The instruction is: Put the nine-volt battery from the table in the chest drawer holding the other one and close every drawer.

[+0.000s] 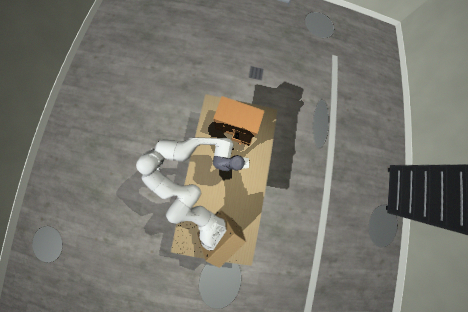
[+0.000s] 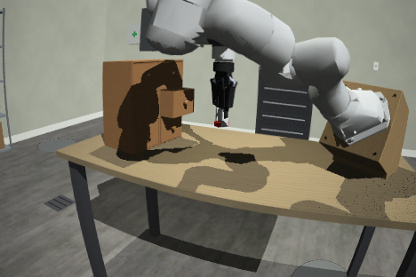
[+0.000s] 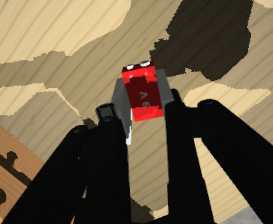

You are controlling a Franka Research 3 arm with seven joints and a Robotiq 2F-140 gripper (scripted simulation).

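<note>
- One red nine-volt battery [image 2: 218, 123] [image 3: 143, 95], two terminals showing, is held above the table between the pads of the one gripper [image 2: 222, 117] [image 3: 143, 87]; the jaws are nearly closed, parted only by its body.
- One orange-brown chest [image 1: 239, 114] [image 2: 117, 102] is seen at the table's 12 o'clock end from above; one drawer [image 1: 242, 136] [image 2: 175, 103] is pulled out, its contents unreadable.
- One pale wooden table [image 1: 250, 185] [image 2: 156, 179] [image 3: 37, 30] is crossed by shadows; the arm's base [image 1: 212, 234] [image 2: 366, 117] is mounted near 6 o'clock.
- Five grey discs are counted on the grey floor [image 1: 150, 40] [image 2: 40, 186]; one dark cabinet [image 1: 434, 195] [image 2: 284, 111] is placed at 3 o'clock.
</note>
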